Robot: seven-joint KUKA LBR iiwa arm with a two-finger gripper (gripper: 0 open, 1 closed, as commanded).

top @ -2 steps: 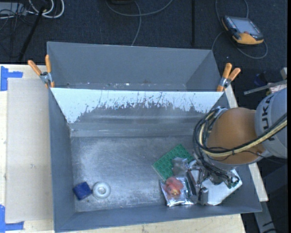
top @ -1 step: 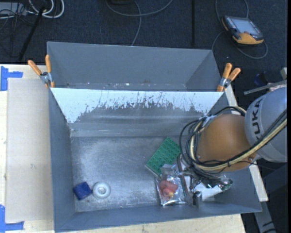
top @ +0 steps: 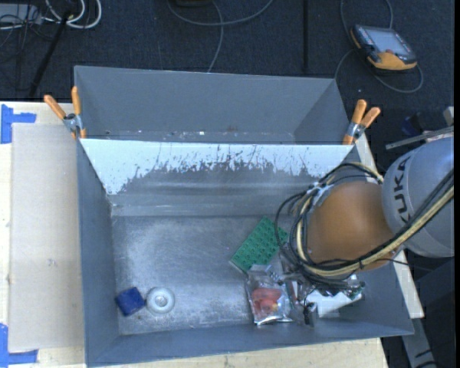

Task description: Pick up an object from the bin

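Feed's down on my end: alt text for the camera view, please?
The gripper is at the lower right of the grey metal bin, over a clear plastic packet with red contents, below a green studded flat plate. A small blue block and a white round cap lie at lower left.

Legend, for your reference. The bin [top: 92,282] is grey sheet metal, matt; its floor looks scuffed and dusty, and its far wall at 12 o'clock has a pale band flecked with dark streaks. At 4 o'clock lies a green plate [top: 259,245] of hard plastic, studded, with a dull sheen. At 5 o'clock is a clear bag [top: 267,303] of thin, crinkled, glossy film with something red inside. At 7 o'clock a matt blue block [top: 129,301] lies beside a smooth, faintly shiny round cap [top: 161,300]. At 3 o'clock, note the orange cover [top: 349,221], smooth and softly lustrous, ringed by black sheathed cables [top: 299,228].
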